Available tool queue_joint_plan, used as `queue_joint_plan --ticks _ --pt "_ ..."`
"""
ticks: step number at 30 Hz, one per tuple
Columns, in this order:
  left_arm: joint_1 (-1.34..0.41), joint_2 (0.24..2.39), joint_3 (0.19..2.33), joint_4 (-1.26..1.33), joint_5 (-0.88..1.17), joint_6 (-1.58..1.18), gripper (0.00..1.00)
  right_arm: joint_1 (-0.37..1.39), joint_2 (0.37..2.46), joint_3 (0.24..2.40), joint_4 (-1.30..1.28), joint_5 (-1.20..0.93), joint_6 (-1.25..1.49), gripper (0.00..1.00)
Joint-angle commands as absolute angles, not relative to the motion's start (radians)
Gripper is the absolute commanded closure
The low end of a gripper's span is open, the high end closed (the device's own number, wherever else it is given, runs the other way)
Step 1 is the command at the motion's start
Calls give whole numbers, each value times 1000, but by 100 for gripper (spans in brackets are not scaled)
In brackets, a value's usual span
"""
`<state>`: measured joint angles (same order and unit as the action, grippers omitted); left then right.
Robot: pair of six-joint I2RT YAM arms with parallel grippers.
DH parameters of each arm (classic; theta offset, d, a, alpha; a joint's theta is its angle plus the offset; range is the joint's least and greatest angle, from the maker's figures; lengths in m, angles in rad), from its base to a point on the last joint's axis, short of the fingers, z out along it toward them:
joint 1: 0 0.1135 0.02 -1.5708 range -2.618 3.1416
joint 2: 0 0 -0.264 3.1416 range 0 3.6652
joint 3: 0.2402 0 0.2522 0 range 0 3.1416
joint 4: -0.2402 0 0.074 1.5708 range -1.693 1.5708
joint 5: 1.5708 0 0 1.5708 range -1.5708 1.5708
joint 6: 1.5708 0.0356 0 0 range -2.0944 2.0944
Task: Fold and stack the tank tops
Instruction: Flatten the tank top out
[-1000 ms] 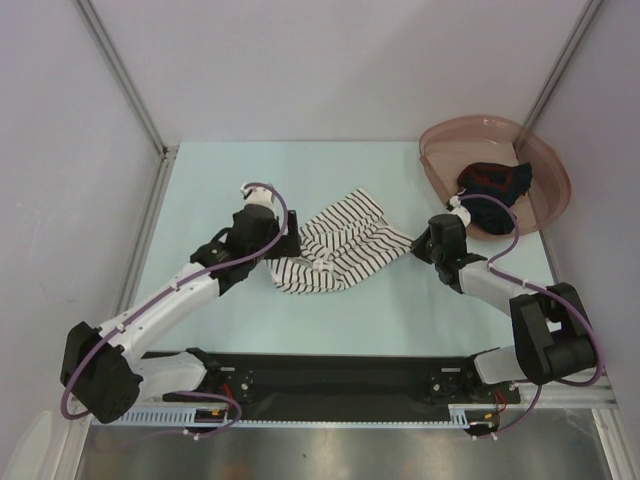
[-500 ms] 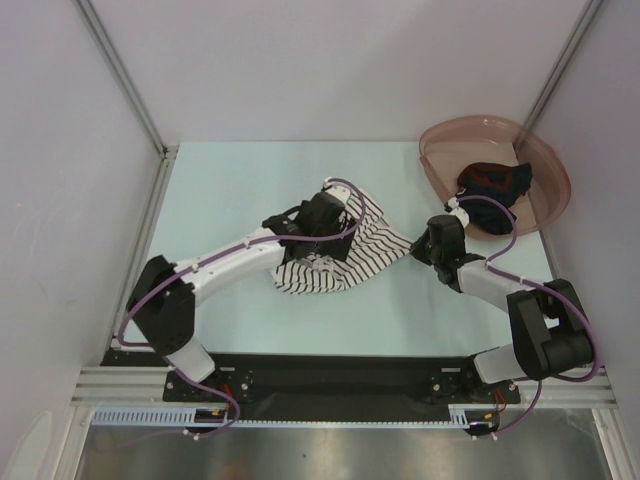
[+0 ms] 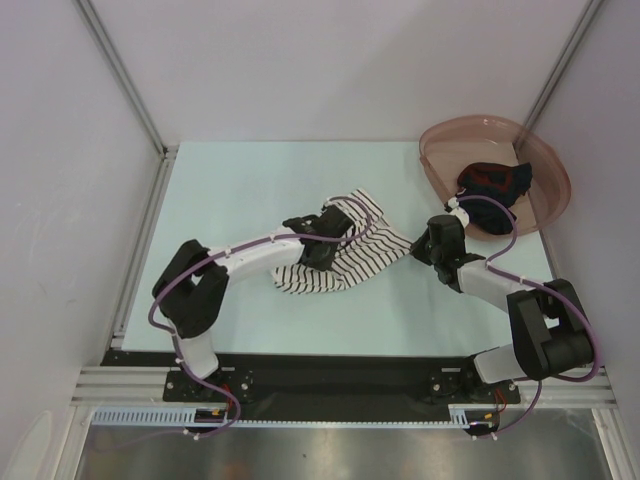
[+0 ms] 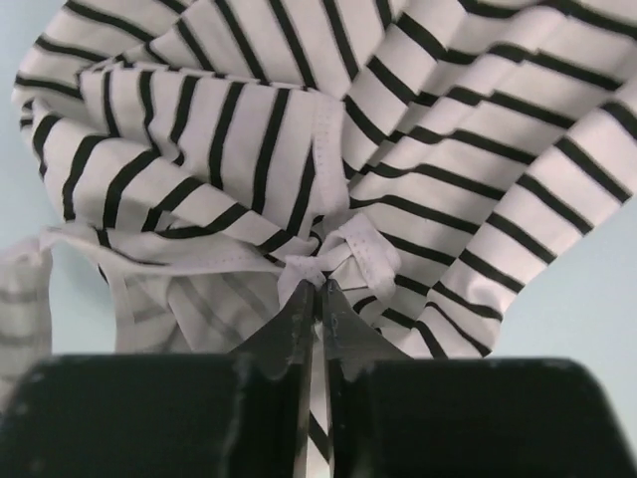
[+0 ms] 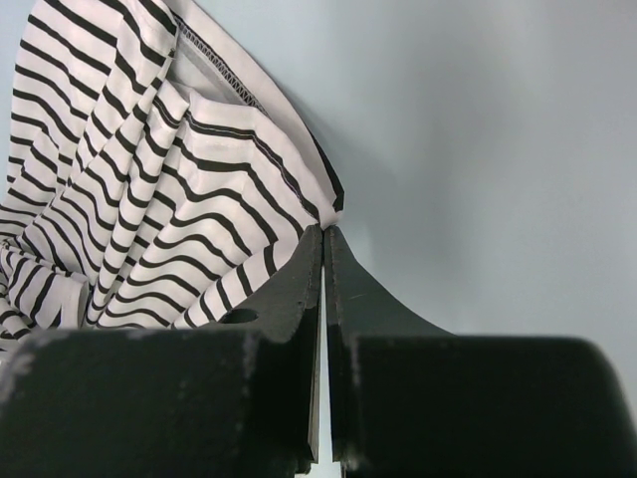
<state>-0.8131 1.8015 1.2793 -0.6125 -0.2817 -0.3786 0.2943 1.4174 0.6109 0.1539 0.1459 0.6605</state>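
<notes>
The white tank top with thin black stripes (image 3: 310, 275) lies crumpled on the pale table. My left gripper (image 3: 338, 238) sits over its middle. In the left wrist view this gripper (image 4: 319, 287) is shut, pinching a bunched white hem of the striped top (image 4: 448, 149). My right gripper (image 3: 415, 247) is at the cloth's right corner. In the right wrist view it (image 5: 324, 229) is shut on the edge of the striped top (image 5: 149, 179). The dark navy tank top with red parts (image 3: 493, 185) lies bunched in the pink basin (image 3: 440, 160).
The pink translucent basin stands at the back right, tilted against the right wall. Metal frame posts and grey walls close in the table on three sides. The table (image 3: 240, 190) is pale blue-green.
My left arm swung right from the striped top's left edge to over its middle, and its jaws went from open to shut on the cloth. The right arm stayed put.
</notes>
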Motion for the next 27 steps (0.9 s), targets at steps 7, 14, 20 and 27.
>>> queue_joint_plan --ticks 7,14,20,27 --pt "-565 1338 991 -389 -373 -603 100 287 1387 621 167 179 676 100" --pt "-488 887 735 -405 -632 -762 100 285 1339 589 179 204 693 100" --pt "-428 714 698 -517 -736 -860 100 284 1286 557 192 235 703 100" --pt "-413 606 672 -554 -874 -859 85 285 1235 531 201 259 707 100"
